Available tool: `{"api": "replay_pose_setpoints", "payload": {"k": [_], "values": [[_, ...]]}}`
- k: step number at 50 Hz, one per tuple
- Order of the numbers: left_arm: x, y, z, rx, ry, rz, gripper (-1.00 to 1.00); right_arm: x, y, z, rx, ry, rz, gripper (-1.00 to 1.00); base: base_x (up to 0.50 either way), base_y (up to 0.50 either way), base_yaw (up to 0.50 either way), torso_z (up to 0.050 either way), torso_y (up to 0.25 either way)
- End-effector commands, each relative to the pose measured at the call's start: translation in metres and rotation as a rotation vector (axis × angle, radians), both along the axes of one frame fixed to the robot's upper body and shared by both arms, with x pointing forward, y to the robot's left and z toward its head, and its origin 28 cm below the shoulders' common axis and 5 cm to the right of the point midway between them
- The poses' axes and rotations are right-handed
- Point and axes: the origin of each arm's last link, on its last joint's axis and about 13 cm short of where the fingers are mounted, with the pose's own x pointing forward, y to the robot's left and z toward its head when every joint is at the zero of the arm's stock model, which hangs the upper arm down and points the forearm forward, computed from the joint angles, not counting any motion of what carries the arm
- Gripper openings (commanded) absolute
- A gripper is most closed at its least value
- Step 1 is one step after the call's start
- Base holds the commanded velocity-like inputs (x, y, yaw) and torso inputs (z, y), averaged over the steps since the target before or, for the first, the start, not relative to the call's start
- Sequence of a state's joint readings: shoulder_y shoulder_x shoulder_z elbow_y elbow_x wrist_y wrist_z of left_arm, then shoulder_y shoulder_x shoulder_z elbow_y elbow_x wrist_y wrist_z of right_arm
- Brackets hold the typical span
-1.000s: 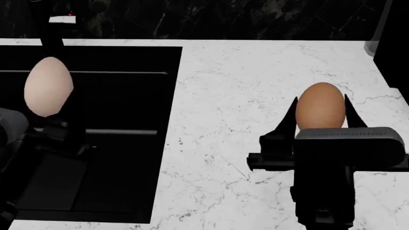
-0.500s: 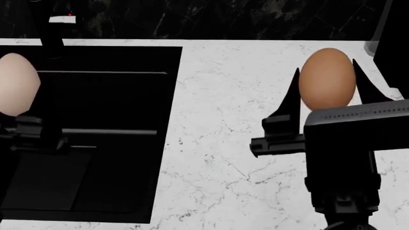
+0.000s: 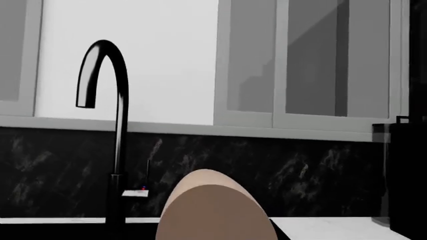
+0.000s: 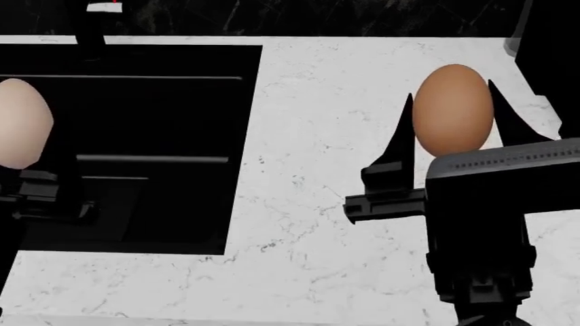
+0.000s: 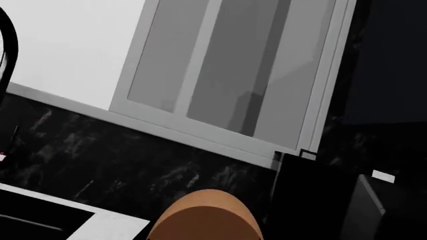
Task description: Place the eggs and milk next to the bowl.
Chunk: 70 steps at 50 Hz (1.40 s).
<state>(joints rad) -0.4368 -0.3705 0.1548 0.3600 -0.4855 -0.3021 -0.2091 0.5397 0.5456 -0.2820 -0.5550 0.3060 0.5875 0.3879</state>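
Observation:
My right gripper (image 4: pixel 450 112) is shut on the orange-brown egg (image 4: pixel 453 110), held upright above the white marble counter (image 4: pixel 317 136); the egg also shows in the right wrist view (image 5: pixel 205 217). My left gripper (image 4: pixel 23 125) is shut on the pale pinkish-beige egg (image 4: pixel 20 122), held over the black sink (image 4: pixel 154 102) at the left edge; it also fills the low part of the left wrist view (image 3: pixel 213 210). The milk carton and the bowl are out of view.
A black faucet (image 3: pixel 110 125) stands behind the sink against the dark marbled backsplash (image 3: pixel 300 180). A dark appliance (image 5: pixel 313 195) stands at the counter's far right. A grey-framed window is above.
The head view has shifted so the counter and sink sit higher in the frame. Both arms still hold their eggs raised; the right one moved slightly left.

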Motion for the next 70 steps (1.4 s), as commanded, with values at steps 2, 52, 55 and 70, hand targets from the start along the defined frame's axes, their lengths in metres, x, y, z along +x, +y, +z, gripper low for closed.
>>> {"api": "replay_pose_setpoints", "payload": {"k": [2, 52, 55, 70], "values": [[0.0016, 0.0009, 0.0044, -0.04, -0.02, -0.002, -1.0, 0.0017, -0.0003, 0.0025, 0.007, -0.015, 0.025, -1.0, 0.0, 0.0, 0.0, 0.0, 0.0], [-0.0028, -0.002, 0.0003, -0.039, 0.006, -0.055, -1.0, -0.0008, -0.0007, -0.006, 0.034, 0.021, 0.039, -1.0, 0.0, 0.45, 0.0, 0.0, 0.0], [-0.0024, -0.0018, -0.0006, -0.038, 0.009, -0.056, -1.0, -0.0006, -0.0003, -0.0071, 0.034, 0.024, 0.04, -1.0, 0.0, 0.5, 0.0, 0.0, 0.0], [-0.0046, -0.0011, 0.0017, -0.047, -0.008, -0.078, -1.0, -0.001, 0.0002, -0.0071, 0.047, 0.024, 0.045, -1.0, 0.0, 0.5, 0.0, 0.0, 0.0]]}}
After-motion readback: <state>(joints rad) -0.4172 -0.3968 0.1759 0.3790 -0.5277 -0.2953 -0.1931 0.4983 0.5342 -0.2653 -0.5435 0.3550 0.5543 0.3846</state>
